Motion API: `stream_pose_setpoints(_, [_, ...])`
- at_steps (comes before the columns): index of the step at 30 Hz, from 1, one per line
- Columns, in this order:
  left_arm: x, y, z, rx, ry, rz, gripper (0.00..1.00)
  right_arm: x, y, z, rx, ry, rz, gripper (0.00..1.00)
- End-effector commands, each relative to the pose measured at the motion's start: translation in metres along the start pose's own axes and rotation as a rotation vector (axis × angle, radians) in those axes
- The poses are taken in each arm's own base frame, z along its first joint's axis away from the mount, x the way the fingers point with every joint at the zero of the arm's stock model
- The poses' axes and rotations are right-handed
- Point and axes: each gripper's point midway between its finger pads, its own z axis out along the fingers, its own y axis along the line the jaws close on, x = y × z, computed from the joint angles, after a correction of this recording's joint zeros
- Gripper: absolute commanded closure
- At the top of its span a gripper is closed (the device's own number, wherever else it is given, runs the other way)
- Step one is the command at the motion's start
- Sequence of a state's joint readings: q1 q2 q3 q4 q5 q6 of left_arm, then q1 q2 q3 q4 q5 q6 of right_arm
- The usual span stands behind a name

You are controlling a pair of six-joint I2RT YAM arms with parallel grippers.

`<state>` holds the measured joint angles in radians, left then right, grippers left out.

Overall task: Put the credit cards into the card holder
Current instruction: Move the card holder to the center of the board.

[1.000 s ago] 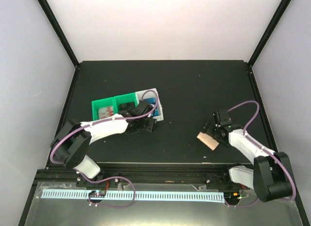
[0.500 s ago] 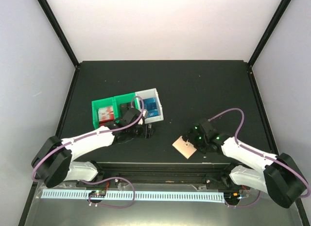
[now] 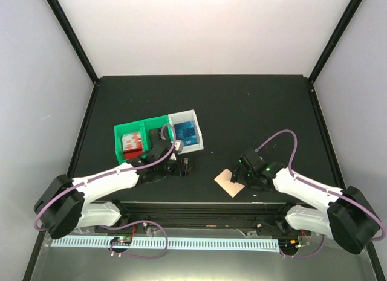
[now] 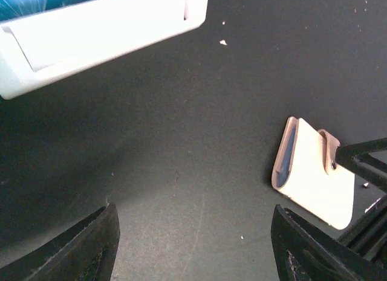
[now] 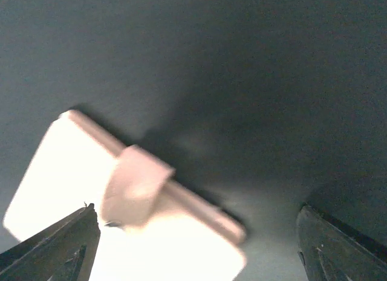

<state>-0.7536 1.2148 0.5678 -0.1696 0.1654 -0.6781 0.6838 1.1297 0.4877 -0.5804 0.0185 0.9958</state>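
1. Tan card holder [image 3: 230, 184] lies flat on the table beneath the right gripper [image 5: 196, 211], long axis diagonal, open edge toward the left gripper [image 4: 193, 211].
2. Both grippers stand spread wide, holding nothing.
3. Blue credit cards [image 3: 187, 132] sit in the white bin [image 4: 103, 27] ahead of the left gripper.
4. Since a second ago the holder has shifted leftward, and the left gripper has backed off the bin.

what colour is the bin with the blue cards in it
White. The bin holding the credit cards shows best in the top external view.
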Motion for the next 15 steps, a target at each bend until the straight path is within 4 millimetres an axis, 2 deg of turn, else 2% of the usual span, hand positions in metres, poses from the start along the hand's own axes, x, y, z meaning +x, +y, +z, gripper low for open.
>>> stream_pose_setpoints(1, [0.004, -0.01, -0.001, 0.059, -0.004, -0.025, 0.29, 0.024, 0.038, 0.004, -0.148, 0.099, -0.051, 0.11])
stream_pose_setpoints(7, [0.017, -0.01, 0.004, 0.08, 0.02, -0.094, 0.3, 0.052, 0.092, 0.003, -0.288, 0.193, -0.052, 0.18])
stream_pose_setpoints(9, [0.021, -0.008, 0.005, 0.079, 0.027, -0.125, 0.31, 0.056, 0.104, 0.002, -0.295, 0.193, -0.05, 0.19])
stream_pose_setpoints(12, [0.028, -0.002, 0.007, 0.072, 0.027, -0.177, 0.33, 0.052, 0.104, 0.006, -0.224, 0.142, -0.081, 0.2])
stream_pose_setpoints(15, [0.032, -0.003, 0.008, 0.088, 0.025, -0.202, 0.35, 0.039, 0.096, 0.004, -0.1, 0.052, -0.166, 0.2])
